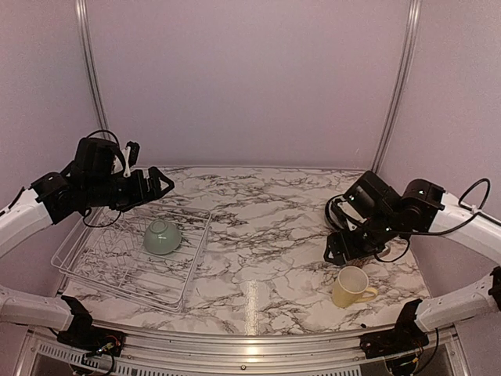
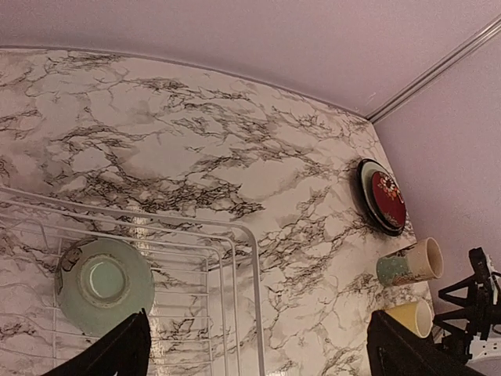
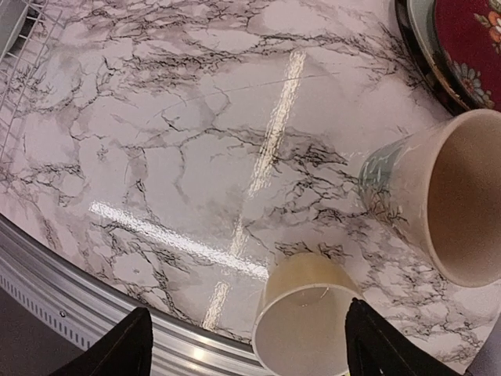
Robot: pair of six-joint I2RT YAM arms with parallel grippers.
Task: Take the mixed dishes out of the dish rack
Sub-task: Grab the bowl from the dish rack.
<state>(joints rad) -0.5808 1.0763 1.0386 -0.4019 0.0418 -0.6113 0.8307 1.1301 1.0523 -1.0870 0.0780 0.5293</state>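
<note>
Left claw [image 2: 258, 317] and right claw [image 3: 249, 309] gape empty; the upturned small pale green bowl [image 2: 104, 283] could slip a sideways pinch.

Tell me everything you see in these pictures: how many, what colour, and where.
dish rack: one, white wire, left side of table
bowl: one, pale green, upside down in the rack
plates: stacked, dark red patterned on a black-rimmed one, far right; exact count unclear
floral mug: one, cream, between plates and yellow mug
yellow mug: one, pale yellow, upright, near right
table: one, white-grey marble
left gripper: one, black, open, over the rack
right gripper: one, black, open, by the yellow mug
</note>
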